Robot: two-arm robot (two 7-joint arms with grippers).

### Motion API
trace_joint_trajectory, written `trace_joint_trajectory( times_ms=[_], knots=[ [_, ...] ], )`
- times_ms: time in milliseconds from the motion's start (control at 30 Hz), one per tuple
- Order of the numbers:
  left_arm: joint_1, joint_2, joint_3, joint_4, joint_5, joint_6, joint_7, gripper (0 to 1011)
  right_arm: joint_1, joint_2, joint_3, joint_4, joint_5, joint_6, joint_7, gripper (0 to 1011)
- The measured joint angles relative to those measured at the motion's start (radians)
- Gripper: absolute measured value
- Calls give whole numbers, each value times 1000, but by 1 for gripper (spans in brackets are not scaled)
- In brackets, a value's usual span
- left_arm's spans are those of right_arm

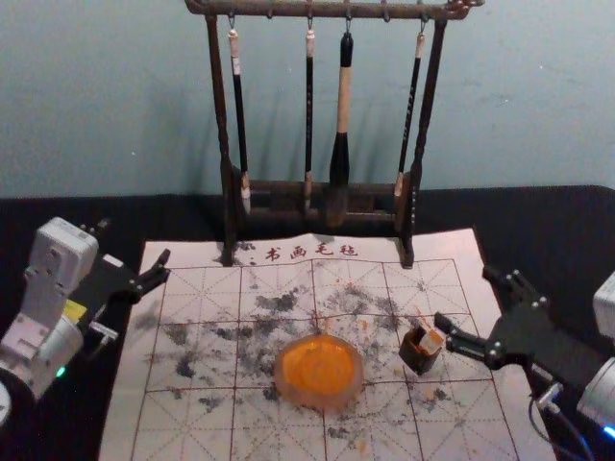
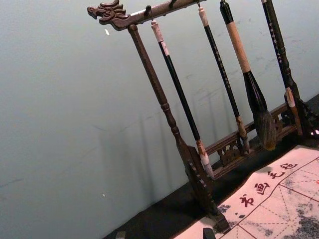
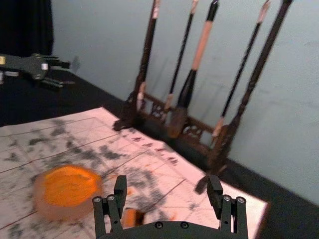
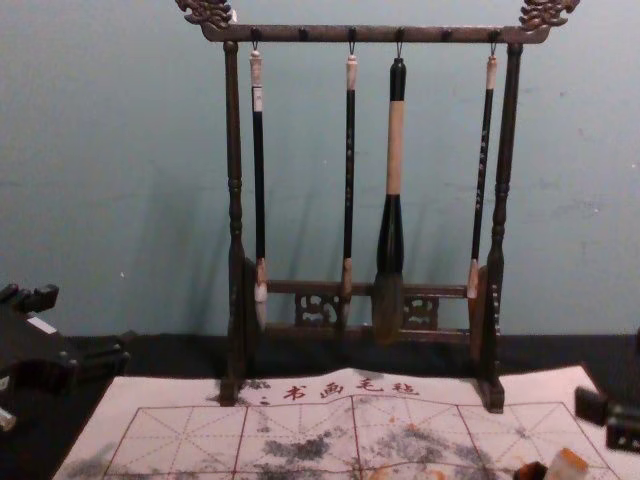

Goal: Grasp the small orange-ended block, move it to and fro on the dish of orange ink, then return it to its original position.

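A table [image 1: 557, 216] covered in dark cloth carries everything. On it stands a dark wooden rack [image 1: 220, 115], its posts upright. In front of and partly under the rack lies a pale gridded mat [image 1: 187, 437], marked with dark smudges.

The left pincer [image 1: 135, 242] is over the mat's left edge area, its fingers spread, with nothing between them. The right pincer [image 1: 464, 298] is at the mat's right side, reaching inward, also open and empty; its nearer fingertip is just beside the block, though contact cannot be told.

Four brushes [image 1: 343, 115] hang from the rack, tips down, the thickest third from the left. The round dish [image 1: 288, 389] sits on the mat near the middle, holding orange ink [image 1: 319, 365].

A small dark box [image 1: 418, 357] sits on the mat to the right of the dish, apart from it. At the box is the orange-ended block [image 1: 432, 340], its visible orange-and-pale end pointing up and leaning slightly right. Its long axis looks tilted off upright; the lower end is hidden.
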Motion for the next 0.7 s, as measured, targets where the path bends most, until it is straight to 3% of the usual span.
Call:
trace_joint_trajectory(
  times_ms=[267,700],
  knots=[
    [0,0,0,0,0,0,0,1001,15,-27,-20,26,21,64,66,1000],
    [0,0,0,0,0,0,0,1001,46,-70,-28,75,14,133,110,1000]
  ],
)
